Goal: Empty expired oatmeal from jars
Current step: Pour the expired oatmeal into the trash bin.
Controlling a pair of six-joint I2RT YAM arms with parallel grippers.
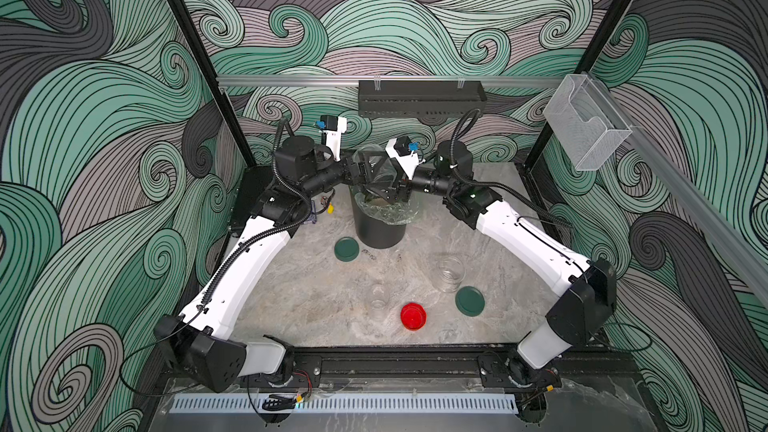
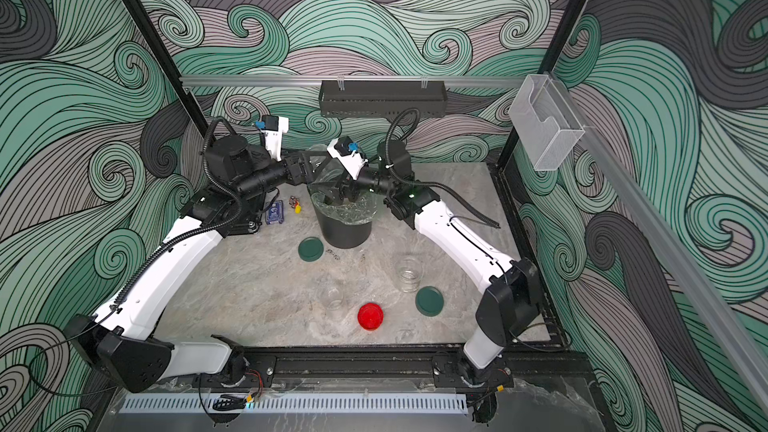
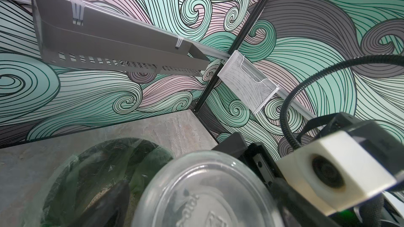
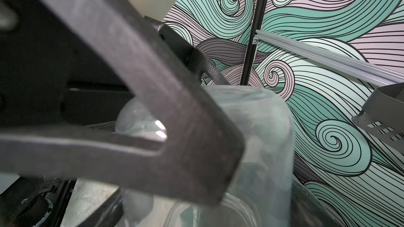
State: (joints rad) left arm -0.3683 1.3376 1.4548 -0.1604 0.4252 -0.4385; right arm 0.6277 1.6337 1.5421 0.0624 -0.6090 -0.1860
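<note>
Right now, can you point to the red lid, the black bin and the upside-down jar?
red lid (image 1: 413, 316): in a top view, the middle of its top.
black bin (image 1: 380, 236): in a top view, its bare front wall.
upside-down jar (image 3: 207, 193): in the left wrist view, its glass base.

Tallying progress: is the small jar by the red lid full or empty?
Empty: the small jar shows only table through its glass, nothing tan inside; red lid lies beside it.
</note>
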